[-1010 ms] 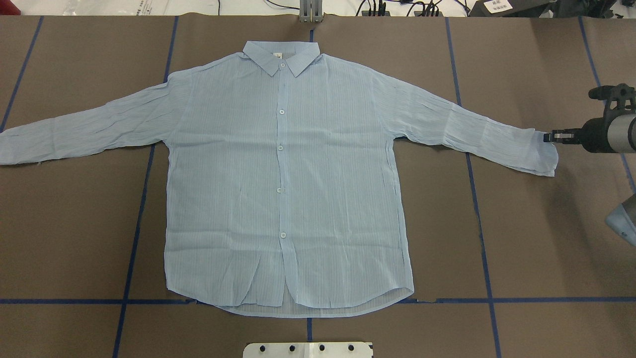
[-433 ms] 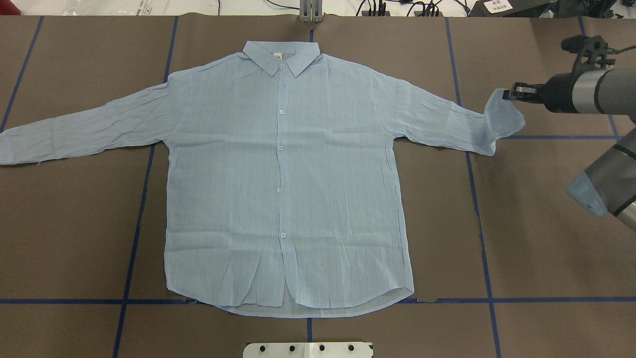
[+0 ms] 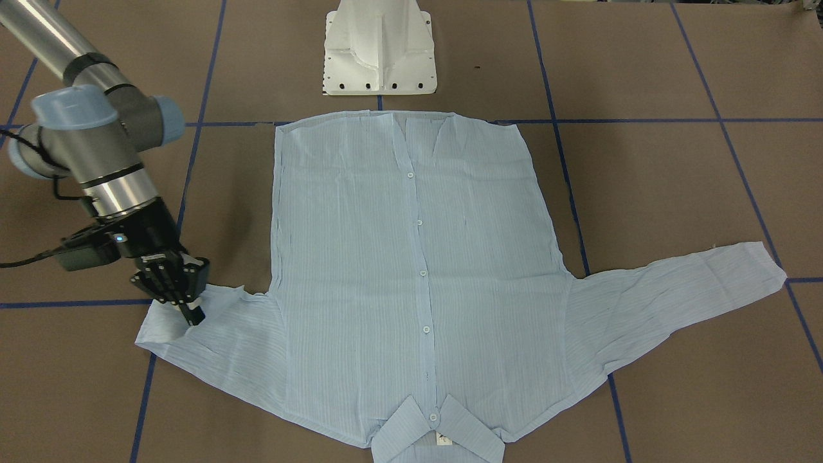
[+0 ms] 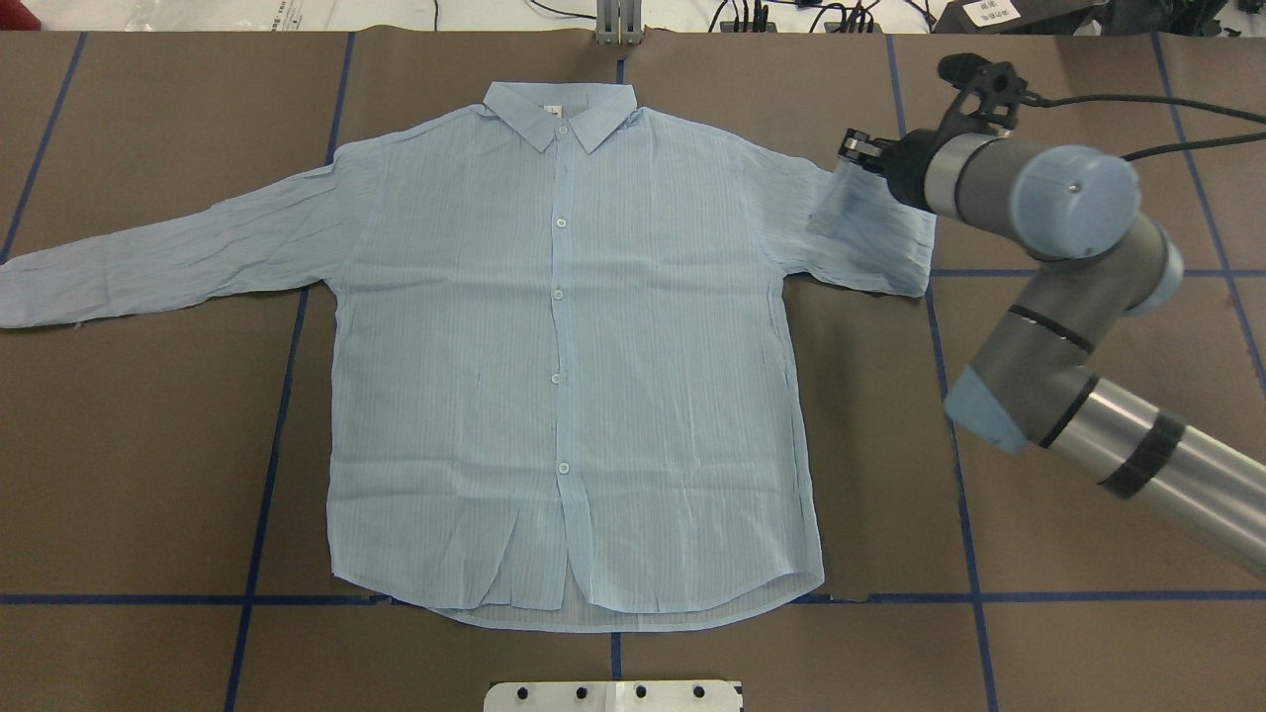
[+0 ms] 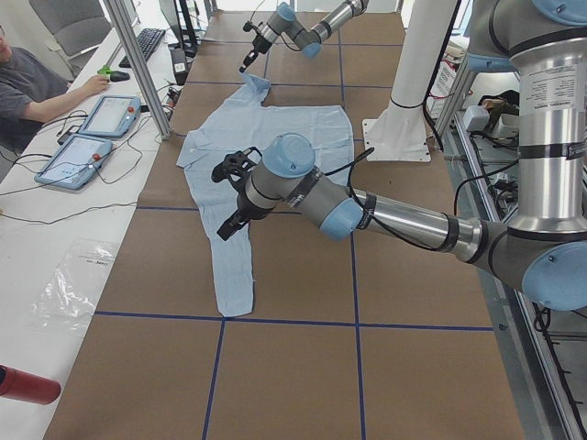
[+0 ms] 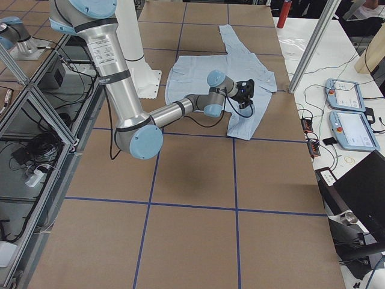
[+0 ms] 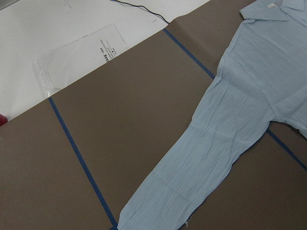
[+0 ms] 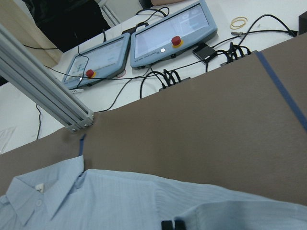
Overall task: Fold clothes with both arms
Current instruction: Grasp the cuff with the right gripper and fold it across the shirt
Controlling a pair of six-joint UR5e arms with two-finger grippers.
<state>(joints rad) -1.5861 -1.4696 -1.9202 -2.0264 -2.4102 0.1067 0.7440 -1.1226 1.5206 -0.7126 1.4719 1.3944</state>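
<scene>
Nearest me, the left gripper (image 5: 229, 223) hangs high off to the side of the left sleeve (image 4: 168, 259), which lies flat and stretched out toward 9 o'clock in the overhead view. From this end I cannot tell whether its jaws are parted or closed. Beyond it the pale-blue striped shirt (image 4: 673, 376) is spread face up on the brown surface (image 4: 148, 445), buttoned, with its collar (image 4: 524, 109) at 12 o'clock and its hem at 6. Farthest off, the right gripper (image 4: 851, 148) has its jaws pinched tight on the cuff of the right sleeve (image 4: 875, 237), which is raised and doubled back toward the shoulder at about 2 o'clock. I'd judge the folding barely begun: 1 sleeve is partway in, while the other sleeve and the body folds are all left to do.
</scene>
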